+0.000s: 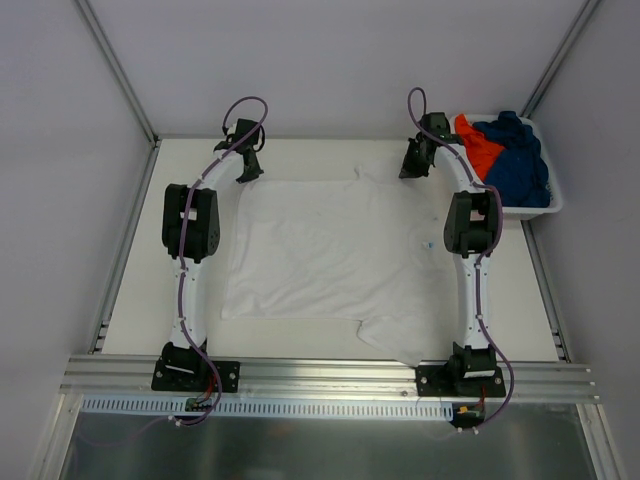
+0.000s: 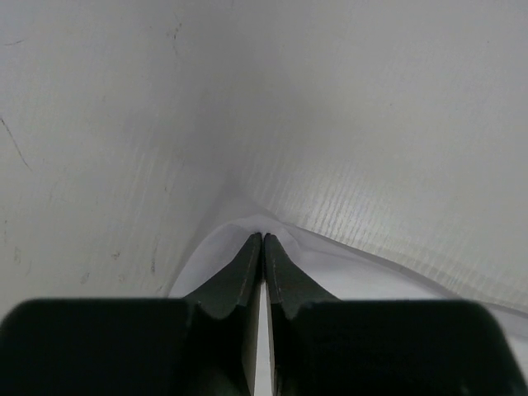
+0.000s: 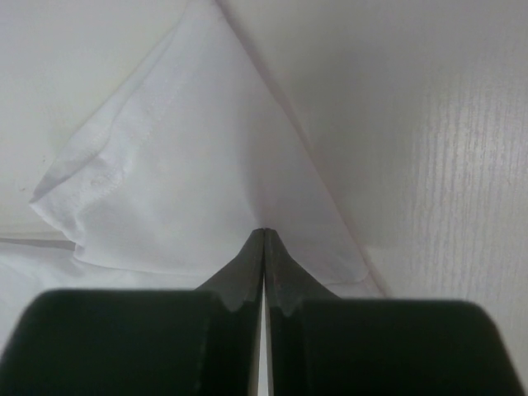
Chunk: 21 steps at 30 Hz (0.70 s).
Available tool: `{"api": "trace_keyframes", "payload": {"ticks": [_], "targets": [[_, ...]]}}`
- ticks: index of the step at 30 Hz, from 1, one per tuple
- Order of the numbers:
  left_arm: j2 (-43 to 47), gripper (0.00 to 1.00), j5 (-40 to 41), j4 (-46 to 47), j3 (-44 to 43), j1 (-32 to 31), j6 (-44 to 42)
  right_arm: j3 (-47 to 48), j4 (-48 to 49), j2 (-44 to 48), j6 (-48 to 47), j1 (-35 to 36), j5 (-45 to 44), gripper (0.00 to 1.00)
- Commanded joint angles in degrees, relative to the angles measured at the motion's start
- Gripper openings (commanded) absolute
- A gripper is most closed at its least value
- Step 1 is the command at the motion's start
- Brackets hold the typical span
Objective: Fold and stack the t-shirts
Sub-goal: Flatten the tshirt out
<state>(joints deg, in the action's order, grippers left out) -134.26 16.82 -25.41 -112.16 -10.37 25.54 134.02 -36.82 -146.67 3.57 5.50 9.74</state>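
Note:
A white t-shirt [image 1: 330, 250] with a tiny blue mark [image 1: 430, 246] lies spread flat on the table between the two arms. My left gripper [image 1: 248, 172] is at the shirt's far left corner. In the left wrist view its jaws [image 2: 264, 238] are shut, with white cloth [image 2: 346, 264] peaked around the tips. My right gripper [image 1: 413, 165] is at the far right corner, by the sleeve. Its jaws [image 3: 264, 233] are shut on the white cloth [image 3: 190, 173], with creases running to the tips. An orange t-shirt [image 1: 478, 148] and a dark blue t-shirt [image 1: 520, 160] lie crumpled in the basket.
A white plastic basket [image 1: 540, 208] stands at the table's far right corner, just right of my right arm. Metal frame posts and white walls close in the back and sides. The aluminium rail [image 1: 330, 375] with the arm bases runs along the near edge.

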Motion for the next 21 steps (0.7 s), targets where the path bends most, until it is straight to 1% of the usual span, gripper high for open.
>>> {"api": "trace_keyframes", "payload": {"ticks": [1,3,4,6,11,14,15,16,17,18,19,20,21], "targets": [[0.6,0.03,0.6,-0.3,-1.5,0.6,-0.3,-2.0,1.4,2.1,-0.6,-0.1,0.9,0.01],[1.4,0.00,1.4,-0.2,-0.5,0.6,0.0,-5.5,3.6,5.4,-0.7,0.0,0.8,0.01],[1.7,0.00,1.8,-0.2,-0.3,0.5,0.0,-9.3,4.7,6.7,-0.7,0.0,0.5,0.01],[2.8,0.00,2.3,-0.2,0.5,0.4,0.0,-11.7,6.1,10.0,-1.1,0.0,-0.3,0.00],[5.8,0.00,4.7,-0.2,3.8,0.4,1.3,-14.7,5.0,13.9,-2.9,0.7,-3.0,0.01],[6.0,0.00,4.5,-0.3,3.3,0.4,0.5,-14.1,4.6,14.3,-3.0,0.7,-3.9,0.01],[5.5,0.02,4.4,-0.3,2.6,0.4,0.3,-13.4,4.4,14.0,-3.0,0.8,-3.9,0.05],[5.1,0.03,4.2,-0.3,2.2,0.4,0.0,-12.6,3.9,13.2,-3.0,0.8,-3.6,0.17],[4.5,0.06,4.1,-0.3,1.8,0.4,-0.1,-10.6,3.6,12.5,-3.1,0.8,-3.5,0.30],[4.3,0.16,3.8,-0.2,1.8,0.4,0.0,-9.5,3.3,11.8,-3.0,0.8,-3.5,0.62],[4.0,0.25,3.6,-0.3,1.6,0.4,-0.1,-8.2,2.5,10.0,-3.0,0.8,-3.6,0.67],[3.6,0.31,3.3,-0.3,1.6,0.4,-0.1,-5.1,1.8,9.0,-3.0,0.8,-3.6,0.69],[3.4,0.33,3.3,-0.3,1.6,0.4,-0.1,-3.9,1.2,8.2,-3.0,0.8,-3.6,0.71]]}}
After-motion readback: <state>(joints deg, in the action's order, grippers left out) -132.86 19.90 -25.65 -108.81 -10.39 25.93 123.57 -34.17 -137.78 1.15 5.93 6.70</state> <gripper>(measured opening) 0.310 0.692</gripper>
